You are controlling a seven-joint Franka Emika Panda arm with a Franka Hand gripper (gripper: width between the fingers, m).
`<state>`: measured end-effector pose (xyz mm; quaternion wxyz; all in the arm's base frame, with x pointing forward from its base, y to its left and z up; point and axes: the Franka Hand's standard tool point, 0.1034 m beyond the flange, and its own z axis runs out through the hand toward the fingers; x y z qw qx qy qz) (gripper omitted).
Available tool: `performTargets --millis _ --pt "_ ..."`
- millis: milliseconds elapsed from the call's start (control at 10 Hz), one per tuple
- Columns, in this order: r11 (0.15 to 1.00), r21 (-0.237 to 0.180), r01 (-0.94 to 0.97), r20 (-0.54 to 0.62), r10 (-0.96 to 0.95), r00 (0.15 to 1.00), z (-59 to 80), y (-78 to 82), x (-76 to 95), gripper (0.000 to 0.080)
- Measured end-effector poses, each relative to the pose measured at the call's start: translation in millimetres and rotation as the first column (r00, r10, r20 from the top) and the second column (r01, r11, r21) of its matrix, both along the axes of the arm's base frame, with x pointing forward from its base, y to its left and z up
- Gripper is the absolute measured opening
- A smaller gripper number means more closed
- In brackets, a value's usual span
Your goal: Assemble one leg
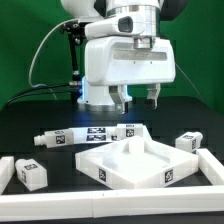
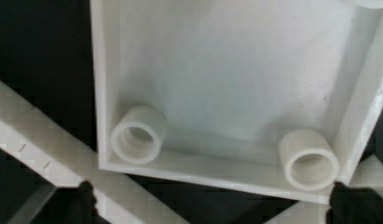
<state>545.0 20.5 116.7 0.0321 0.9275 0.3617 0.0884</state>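
The white arm (image 1: 120,55) is seen at the top of the exterior view, and its gripper (image 1: 137,97) is held above the black table, over the near right side of the white tray-like piece (image 1: 135,178). The fingers (image 1: 122,98) are spread apart and nothing is held between them. The tray is laid open side up at the middle. In the wrist view its bare floor (image 2: 223,70) is shown with two round sockets (image 2: 138,135) (image 2: 312,165) set in adjacent corners. Behind the tray, two long tagged rods (image 1: 58,139) (image 1: 118,130) are laid end to end. The leg (image 1: 187,142) is set on the table at the exterior view's right, just beside the tray and untouched. A second small tagged block (image 1: 30,172) is placed well apart, at the exterior view's left.
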Motion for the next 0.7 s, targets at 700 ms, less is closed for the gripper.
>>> performTargets --millis 700 --pt "0.995 0.013 0.102 -0.050 -0.101 0.994 -12.1 -30.6 1.6 0.0649"
